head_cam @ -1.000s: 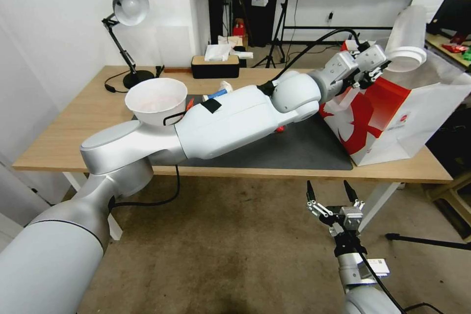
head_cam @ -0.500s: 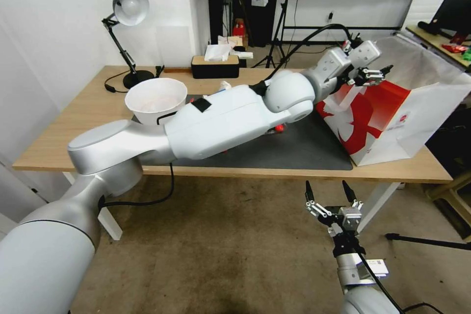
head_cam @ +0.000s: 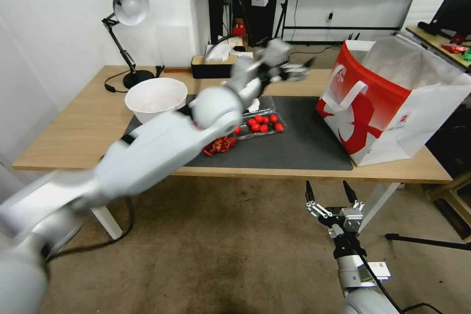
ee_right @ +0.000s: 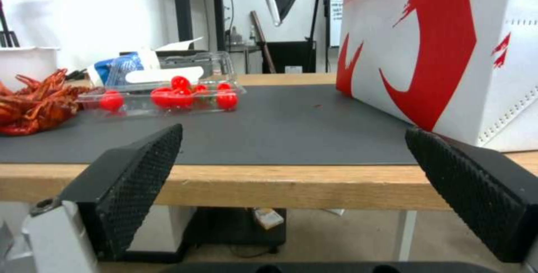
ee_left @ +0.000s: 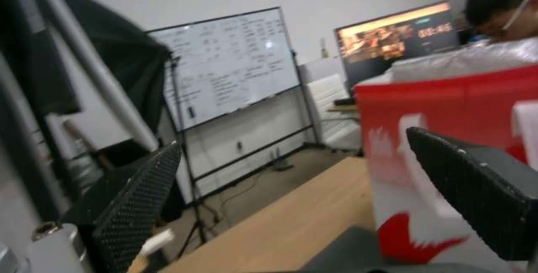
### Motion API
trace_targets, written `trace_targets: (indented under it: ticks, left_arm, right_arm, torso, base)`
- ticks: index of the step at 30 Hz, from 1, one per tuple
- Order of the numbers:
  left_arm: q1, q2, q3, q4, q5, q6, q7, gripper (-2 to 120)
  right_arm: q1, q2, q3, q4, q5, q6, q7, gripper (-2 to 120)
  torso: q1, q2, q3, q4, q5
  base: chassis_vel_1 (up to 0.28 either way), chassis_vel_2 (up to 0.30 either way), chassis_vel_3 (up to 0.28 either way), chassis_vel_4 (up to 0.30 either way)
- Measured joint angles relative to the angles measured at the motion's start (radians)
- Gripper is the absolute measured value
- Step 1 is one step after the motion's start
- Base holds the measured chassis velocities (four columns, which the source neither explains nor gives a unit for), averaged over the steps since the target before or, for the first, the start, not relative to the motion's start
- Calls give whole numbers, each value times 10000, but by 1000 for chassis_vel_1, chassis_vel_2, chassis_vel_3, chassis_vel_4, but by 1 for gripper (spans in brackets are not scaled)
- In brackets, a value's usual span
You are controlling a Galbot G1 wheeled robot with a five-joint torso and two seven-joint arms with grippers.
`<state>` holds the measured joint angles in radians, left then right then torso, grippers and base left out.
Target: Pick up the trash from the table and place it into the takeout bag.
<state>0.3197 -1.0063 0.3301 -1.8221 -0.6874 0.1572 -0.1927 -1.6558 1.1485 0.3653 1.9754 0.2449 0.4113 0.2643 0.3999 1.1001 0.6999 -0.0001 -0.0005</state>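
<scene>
The left arm stretched forward, its left gripper [head_cam: 300,69] raised with fingers spread and holding nothing. The right gripper [head_cam: 329,193] hung low with fingers wide apart.

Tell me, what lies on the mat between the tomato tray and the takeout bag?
Nothing: in the head view the dark mat is bare between the tomato tray and the takeout bag.

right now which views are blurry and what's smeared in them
Head view: the left arm and left hand smear with motion; table and takeout bag stay crisp. Left wrist view: all soft. Right wrist view: sharp, right hand open.
</scene>
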Motion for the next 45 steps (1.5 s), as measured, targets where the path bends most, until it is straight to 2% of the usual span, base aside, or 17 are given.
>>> trace_targets:
  ticks: [1,4,5,8,9,11,12,14,15,17,18,22,23,26,30,38,45]
  left_arm:
    - [0,0,0,0,0,0,0,100]
    - [2367,478,-1736,-829,738,-110,144,100]
    - [2367,478,-1736,-829,738,-110,144,100]
    - [4590,415,-3396,-1486,1744,-246,208,100]
    - [4590,415,-3396,-1486,1744,-246,208,100]
    - [6087,159,-4484,-1927,2790,-197,76,100]
    - [6087,159,-4484,-1927,2790,-197,76,100]
    - [7788,-288,-5594,-2344,3621,-24,-71,100]
    - [7788,-288,-5594,-2344,3621,-24,-71,100]
    - [9021,-703,-6492,-2709,4103,-42,-80,100]
    - [9021,-703,-6492,-2709,4103,-42,-80,100]
    - [10854,-1211,-7679,-2839,4557,-733,12,100]
    - [10854,-1211,-7679,-2839,4557,-733,12,100]
    - [12148,-1470,-8432,-2821,4645,-1327,44,100]
    - [13010,-1864,-8874,-2544,4878,-1918,69,100]
    - [13204,-2492,-8851,-2207,5103,-2244,91,100]
    - [13188,-2623,-8731,-2147,5145,-2251,166,100]
  right_arm:
    - [0,0,0,0,0,0,0,100]
    - [-3,-28,-10,72,-23,-45,-5,100]
    - [-3,-28,-10,72,-23,-45,-5,100]
    - [29,-45,-34,178,-44,-157,-6,100]
    - [29,-45,-34,178,-44,-157,-6,100]
    - [53,-43,-47,214,-54,-197,-6,100]
    - [53,-43,-47,214,-54,-197,-6,100]
    - [52,-36,-48,237,-67,-206,-6,100]
    - [52,-36,-48,237,-67,-206,-6,100]
    - [12,-37,-46,275,-175,-206,-5,100]
    - [12,-37,-46,275,-175,-206,-5,100]
    - [-71,-87,-16,370,-243,-183,-8,100]
    - [-71,-87,-16,370,-243,-183,-8,100]
    - [-110,-147,4,422,-240,-160,-6,100]
    - [-120,-183,11,458,-218,-146,-4,100]
    - [-146,-188,6,419,-199,-82,-1,100]
    - [-183,-245,39,407,-160,-22,10,100]
  torso:
    - [0,0,0,0,0]
    - [1,0,0,3,-1]
    - [1,0,0,3,-1]
    - [0,0,0,1,1]
    - [0,0,0,1,1]
    - [0,1,0,0,8]
    - [0,1,0,0,8]
    - [0,0,0,4,3]
    - [0,0,0,4,3]
    - [-1,0,-1,2,4]
    - [-1,0,-1,2,4]
    - [0,-1,-1,-2,3]
    - [0,-1,-1,-2,3]
    - [-2,0,-1,7,5]
    - [-1,-1,0,2,5]
    - [1,-1,1,0,4]
    - [1,-1,1,0,5]
  base:
    - [0,0,0,0]
    - [0,0,0,0]
    - [0,0,0,0]
    - [0,0,0,0]
    - [0,0,0,0]
    - [0,0,0,0]
    - [0,0,0,0]
    - [0,0,0,0]
    - [0,0,0,0]
    - [0,0,0,0]
    - [0,0,0,0]
    - [0,0,0,0]
    - [0,0,0,0]
    - [0,0,0,0]
    - [0,0,0,0]
    - [0,0,0,0]
    - [0,0,0,0]
